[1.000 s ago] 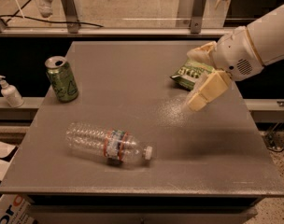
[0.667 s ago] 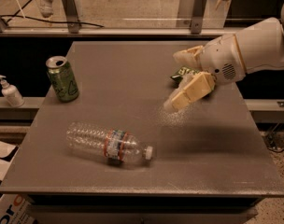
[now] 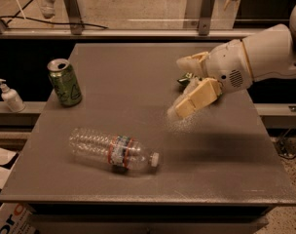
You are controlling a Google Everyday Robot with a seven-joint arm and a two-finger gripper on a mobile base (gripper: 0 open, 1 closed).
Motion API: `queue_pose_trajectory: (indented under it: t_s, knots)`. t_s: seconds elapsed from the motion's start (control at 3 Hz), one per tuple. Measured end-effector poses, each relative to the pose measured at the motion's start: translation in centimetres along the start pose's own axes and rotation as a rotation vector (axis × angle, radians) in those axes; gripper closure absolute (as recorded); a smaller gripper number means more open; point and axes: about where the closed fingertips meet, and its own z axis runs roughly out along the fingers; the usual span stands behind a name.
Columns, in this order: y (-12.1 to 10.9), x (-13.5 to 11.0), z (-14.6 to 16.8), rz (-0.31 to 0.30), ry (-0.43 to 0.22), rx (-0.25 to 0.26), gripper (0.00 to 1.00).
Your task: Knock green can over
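The green can stands upright near the left edge of the grey table, its silver top showing. My gripper hovers over the right-middle of the table, well to the right of the can and apart from it. Its pale fingers are spread open and hold nothing.
A clear plastic bottle with a red-blue label lies on its side at the front left, cap to the right. A green snack bag peeks out behind the gripper. A white pump bottle stands on a ledge left of the table.
My gripper and arm have moved left, from over the snack bag at the right toward the middle of the table. The can and bottle have not moved.
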Motion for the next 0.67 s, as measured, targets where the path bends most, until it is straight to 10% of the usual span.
queue_pose_trajectory:
  t_s: [0.67]
  knots:
    - [-1.7,0.2,6.1,0.074,-0.179,0.009,0.00]
